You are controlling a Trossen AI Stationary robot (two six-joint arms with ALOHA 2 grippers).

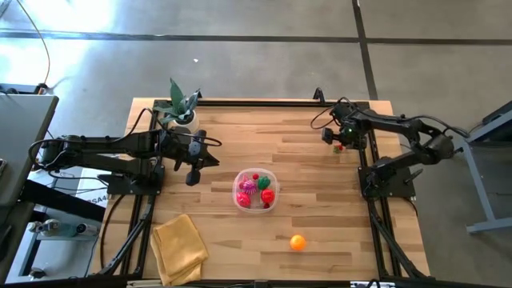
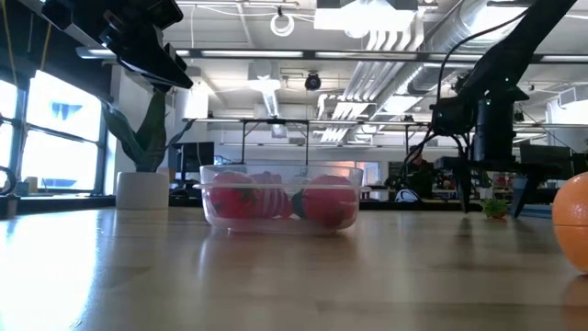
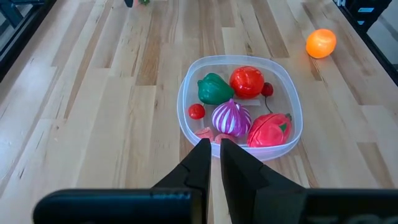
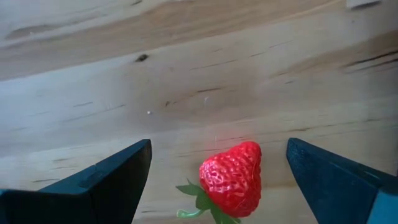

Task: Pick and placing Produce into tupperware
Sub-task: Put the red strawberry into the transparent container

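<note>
On the left edge of the pale wooden plank tabletop (image 1: 320,240), near the front, lies a soft folded yellow cloth (image 1: 179,246). At the back left corner stands a leafy green plant in a small white pot (image 1: 180,108). Just beside it the left gripper (image 1: 193,174) hangs above the wood with its two dark fingers clenched together, holding nothing.

In the middle sits the small round tub of clear plastic with a whitish rim (image 3: 186,102). Inside it lie a green pepper-shaped toy (image 3: 214,88), a smooth round red tomato toy (image 3: 247,81), a small red ball (image 3: 196,111), a ribbed magenta onion toy (image 3: 231,117) and a red pepper-shaped toy (image 3: 270,130), all close together.

A glossy orange ball-shaped fruit toy (image 1: 298,242) rests on the bare wood, in front of the tub and to its right, well apart.

At the back right, the right gripper (image 4: 217,171) stands released, its fingers wide on both sides of a bumpy red toy strawberry with green leaves (image 4: 233,177), not touching it.
</note>
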